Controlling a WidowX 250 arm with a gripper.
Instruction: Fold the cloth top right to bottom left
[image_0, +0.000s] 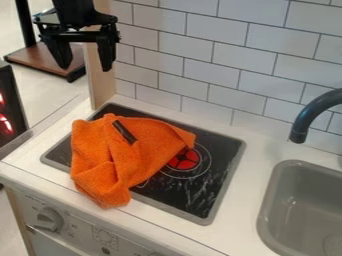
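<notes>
A black claw (85, 67) hangs above and behind the left part of the stove top (224, 150), near the upper left corner of the view. Its two fingers point downward and stand wide apart, with the background visible between them. The claw is well apart from the cloth below.

The stove top is a black panel with a grey rim, set into a white tabletop (250, 142). An orange cloth (117, 160) lies in a rumpled heap over the left part of the stove top. Its folds run in several directions, and one corner points right, beside a round red burner mark (184, 159) that it partly covers. The lower end of the cloth passes over the stove top's near rim and reaches the tabletop in front. A narrow dark strip (124, 132) slants across the upper part of the cloth; what it is cannot be told.

To the right of the stove top is a grey sink (270, 200), with a dark curved faucet (314, 112) behind it. A wall of pale rectangular tiles (214, 45) rises behind the stove top, and an upright wooden post (101, 82) stands at its far left corner. Below the stove top's near side, the front panel carries a round knob (49, 219). Beyond the left side is a dark object with glowing red spots (8, 102), at the edge of the view.
</notes>
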